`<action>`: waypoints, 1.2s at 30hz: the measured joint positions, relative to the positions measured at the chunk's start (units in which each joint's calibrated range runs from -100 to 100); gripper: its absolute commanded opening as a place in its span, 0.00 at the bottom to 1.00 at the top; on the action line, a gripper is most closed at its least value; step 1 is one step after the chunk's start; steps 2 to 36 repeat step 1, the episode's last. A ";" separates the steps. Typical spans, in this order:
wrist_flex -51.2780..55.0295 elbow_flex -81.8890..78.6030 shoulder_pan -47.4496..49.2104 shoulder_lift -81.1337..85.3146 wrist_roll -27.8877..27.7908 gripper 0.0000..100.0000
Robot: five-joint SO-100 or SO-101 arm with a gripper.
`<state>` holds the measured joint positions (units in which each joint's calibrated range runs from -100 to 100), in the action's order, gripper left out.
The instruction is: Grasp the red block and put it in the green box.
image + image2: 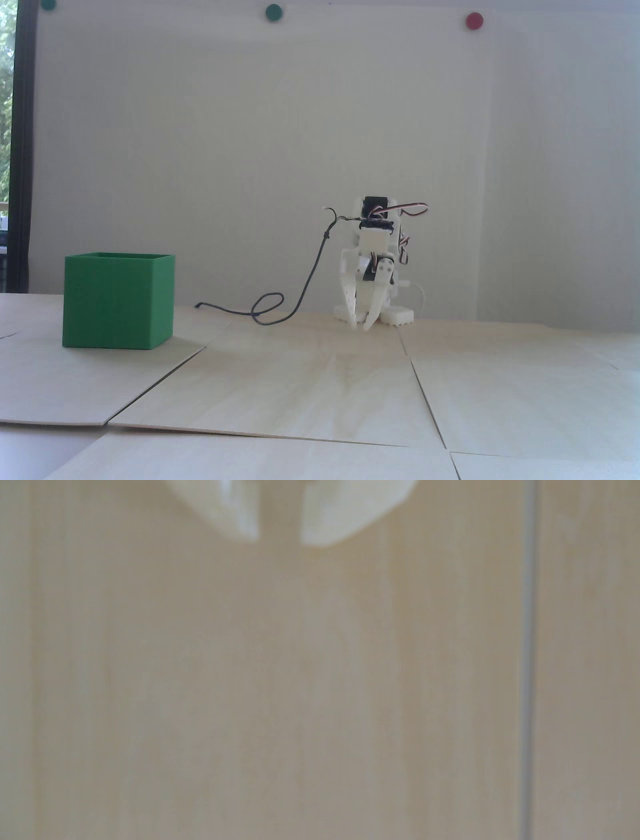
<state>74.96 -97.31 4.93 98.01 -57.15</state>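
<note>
The green box (117,300) stands on the wooden table at the left of the fixed view, its open top facing up; its inside is hidden from here. The red block shows in neither view. My white gripper (362,327) hangs folded down at the arm's base at the far middle of the table, fingertips just above the wood. In the wrist view the gripper (280,540) enters from the top edge, blurred, with a narrow gap between its fingertips (242,518) and only bare wood in it. It holds nothing.
A black cable (305,285) loops on the table between the box and the arm. The table is made of light wooden panels with seams (528,653). Round dots, green (273,12) and red (473,20), sit on the white wall behind.
</note>
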 measured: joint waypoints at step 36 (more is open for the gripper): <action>0.00 0.00 0.00 0.00 0.00 0.02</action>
